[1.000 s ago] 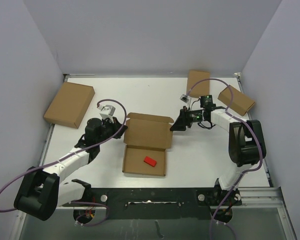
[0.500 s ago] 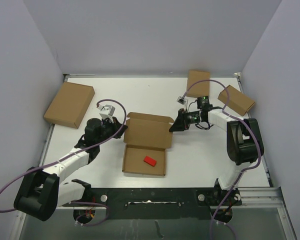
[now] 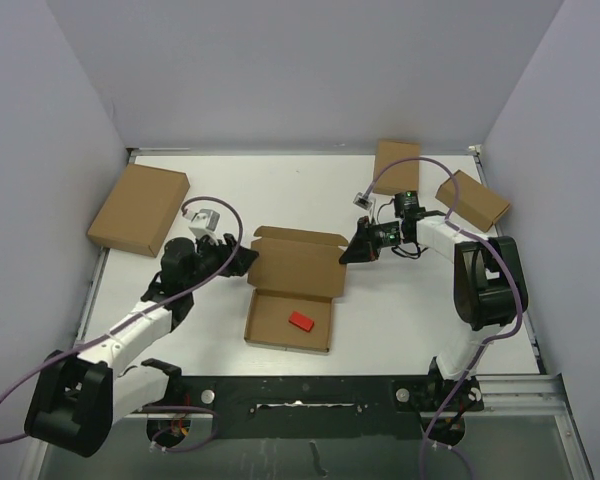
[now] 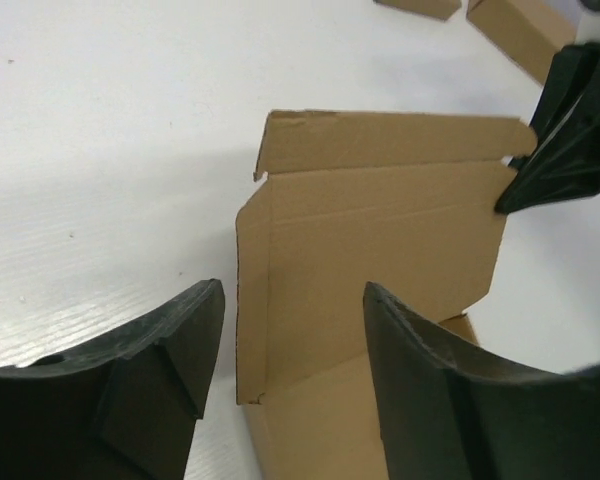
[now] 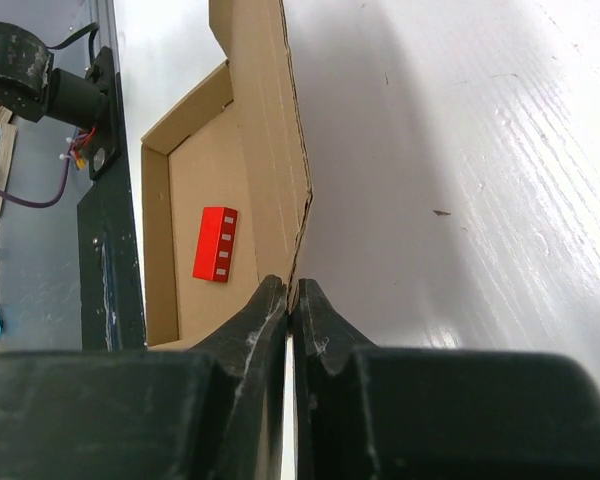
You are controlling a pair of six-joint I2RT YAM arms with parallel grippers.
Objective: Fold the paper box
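Observation:
The paper box (image 3: 288, 322) lies open mid-table, its lid (image 3: 298, 265) raised and a red block (image 3: 300, 321) in its tray. My right gripper (image 3: 348, 255) is shut on the lid's right edge. In the right wrist view its jaws (image 5: 292, 298) pinch the cardboard edge, with the red block (image 5: 216, 243) in the tray beyond. My left gripper (image 3: 244, 257) stands open at the lid's left edge. In the left wrist view its fingers (image 4: 185, 335) stand on either side of the lid's left flap (image 4: 252, 300) without touching it.
A larger brown box (image 3: 139, 208) lies at the back left. Two smaller brown boxes (image 3: 397, 165) (image 3: 472, 200) lie at the back right, close behind my right arm. White walls close in the table at the back and on both sides.
My left gripper has opened and drawn back a little to the left. My right gripper has shut on the lid's right edge. The box has stayed in place.

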